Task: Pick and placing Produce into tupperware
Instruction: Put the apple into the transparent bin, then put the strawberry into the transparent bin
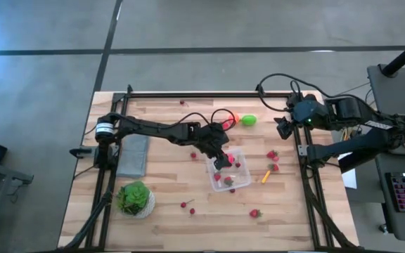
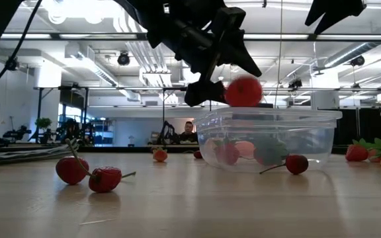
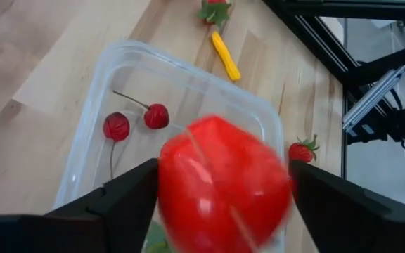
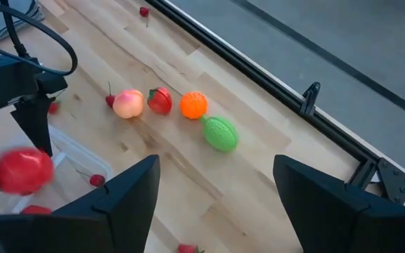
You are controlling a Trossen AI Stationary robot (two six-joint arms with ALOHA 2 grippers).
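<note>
My left gripper (image 1: 223,159) hangs open over the clear tupperware (image 1: 229,171). A red tomato-like lump (image 3: 223,186), blurred, is in the gap between the fingers. In the low view the lump (image 2: 243,91) is in the air just above the tupperware's rim (image 2: 270,116). Two red berries (image 3: 136,121) lie on the box floor. Peach, red, orange and green lumps (image 4: 174,112) lie in a row on the far part of the table. My right gripper (image 4: 216,204) waits open above the table's far right part.
Strawberries (image 1: 272,156) and a yellow-orange stick (image 1: 265,176) lie right of the box, with another strawberry (image 1: 254,213) nearer. Berries (image 1: 187,205) lie near the leafy head in its white bowl (image 1: 135,199). A grey slab (image 1: 133,154) lies at the left.
</note>
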